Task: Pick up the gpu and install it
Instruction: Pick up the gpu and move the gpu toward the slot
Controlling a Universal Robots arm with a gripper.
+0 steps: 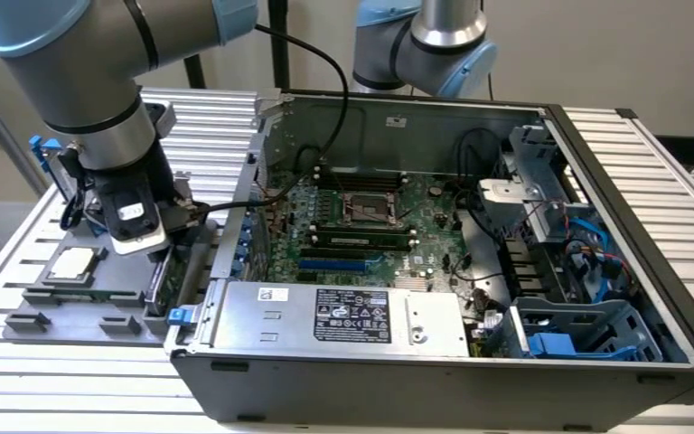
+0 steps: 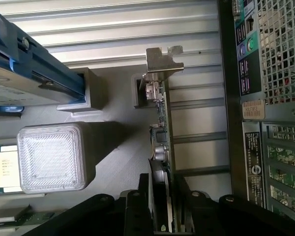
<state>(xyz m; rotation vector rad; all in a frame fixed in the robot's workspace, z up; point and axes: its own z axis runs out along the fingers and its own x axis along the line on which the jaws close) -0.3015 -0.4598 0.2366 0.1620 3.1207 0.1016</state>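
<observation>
Your gpu (image 2: 161,137), the thin flat green-and-black expansion card with a silver metal end bracket (image 2: 163,59), stands on its edge in the dark grey moulded parts tray (image 1: 33,318). That puts it outside the computer, at the exterior view's left. The black jaws sit on either side of it and appear pressed against its two faces near the end away from the bracket. Read this as the grasp made and the lift not yet begun, since the bracket end sits against its grey holder block (image 2: 140,91). None of the install is done: on the green motherboard (image 1: 414,203) the long blue expansion slot (image 1: 341,265) looks bare. So you have the pick-up barely started, with the carry and the seating all left. The same tray holds a small square silver CPU chip (image 1: 70,264) lying flat in its recess, and near it a silver hard drive with blue rails (image 2: 19,91). The open black computer case (image 1: 672,298) lies on the slatted aluminium desk (image 1: 82,389) just beside the tray. It holds the motherboard with an empty-looking processor socket (image 1: 365,206), dark memory sticks (image 1: 353,240), a silver power supply (image 1: 335,316) along the near wall, loose black cables, and a blue plastic drive caddy (image 1: 570,344) at one corner.
</observation>
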